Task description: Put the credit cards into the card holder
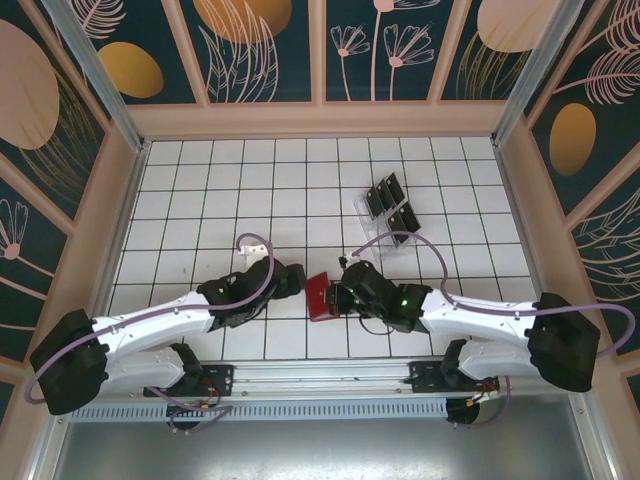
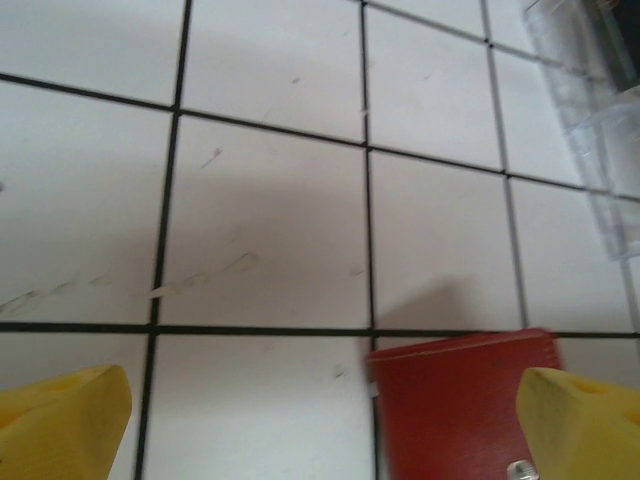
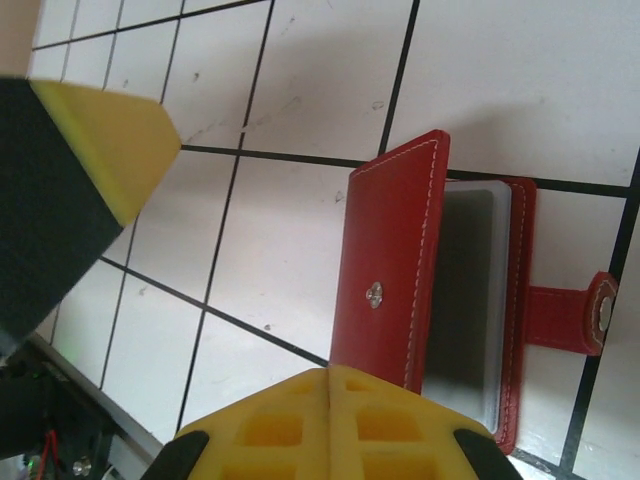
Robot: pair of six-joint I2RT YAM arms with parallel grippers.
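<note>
Clear slotted tray [image 2: 585, 110] holding black cards [image 1: 385, 195]; red wallet [image 3: 385, 290] apart.

This looks like a robot test cell in a laboratory, not a home. The table [image 1: 200, 180] has a white top with a black grid. The walls [image 1: 260, 50] are printed panels with flowers and leaves, held by aluminium posts [image 1: 95, 75]. A left arm [image 1: 150, 325] and a right arm [image 1: 480, 315] are bolted on a metal rail [image 1: 320, 375].
</note>
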